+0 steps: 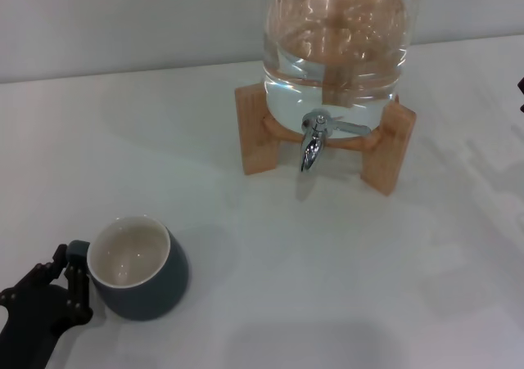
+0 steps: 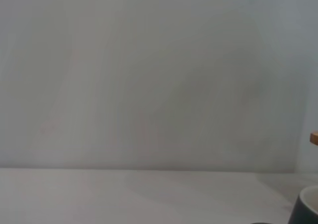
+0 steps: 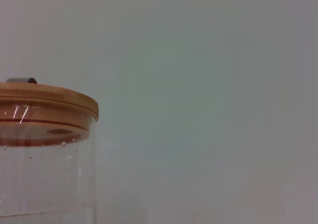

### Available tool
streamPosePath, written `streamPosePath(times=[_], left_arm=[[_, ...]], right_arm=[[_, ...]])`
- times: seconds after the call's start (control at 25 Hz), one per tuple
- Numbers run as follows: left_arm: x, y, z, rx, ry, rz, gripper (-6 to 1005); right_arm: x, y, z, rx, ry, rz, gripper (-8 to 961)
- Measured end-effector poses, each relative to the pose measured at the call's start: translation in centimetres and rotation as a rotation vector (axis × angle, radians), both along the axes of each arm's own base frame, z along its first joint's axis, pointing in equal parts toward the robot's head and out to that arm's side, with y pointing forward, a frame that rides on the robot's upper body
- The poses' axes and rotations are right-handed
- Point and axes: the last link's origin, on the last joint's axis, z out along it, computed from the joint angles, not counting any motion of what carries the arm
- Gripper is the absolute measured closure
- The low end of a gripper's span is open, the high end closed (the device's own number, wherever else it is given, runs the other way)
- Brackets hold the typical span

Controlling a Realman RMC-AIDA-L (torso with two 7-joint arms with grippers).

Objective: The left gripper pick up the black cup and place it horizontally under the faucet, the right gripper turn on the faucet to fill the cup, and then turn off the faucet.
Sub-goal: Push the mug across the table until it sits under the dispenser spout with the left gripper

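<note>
Upright on the white counter (image 1: 327,287), the squat charcoal-black ceramic cup (image 1: 139,268) with its cream inside sits well apart from the chrome faucet (image 1: 313,142) on the clear water jar (image 1: 336,50). Beside its handle, the left claw (image 1: 70,283) has slim black fingers; they grip it.

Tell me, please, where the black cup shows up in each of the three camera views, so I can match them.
Head view: the black cup stands upright at lower left, beside the left gripper.
Left wrist view: only a sliver of the cup shows at the lower right corner.
Right wrist view: the cup is not in it.
Shared landmark: the water jar, whose wooden lid shows in the right wrist view.
</note>
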Motion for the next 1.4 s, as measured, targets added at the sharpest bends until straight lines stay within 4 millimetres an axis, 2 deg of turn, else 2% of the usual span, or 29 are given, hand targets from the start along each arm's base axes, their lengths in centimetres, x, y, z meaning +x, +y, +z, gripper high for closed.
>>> streamPosePath(times=[0.4, 1.04, 1.4], left_arm=[[0.3, 0.2, -0.1, -0.017, -0.022, -0.013, 860], [1.2, 2.2, 0.2, -0.008, -0.080, -0.024, 860], [1.3, 2.5, 0.3, -0.003, -0.079, -0.027, 861]], right_arm=[[0.0, 0.1, 0.0, -0.001, 0.000, 0.000, 82], [-0.5, 0.2, -0.7, -0.038, 0.001, 0.024, 82], [-0.6, 0.1, -1.1, -0.059, 0.016, 0.027, 82]])
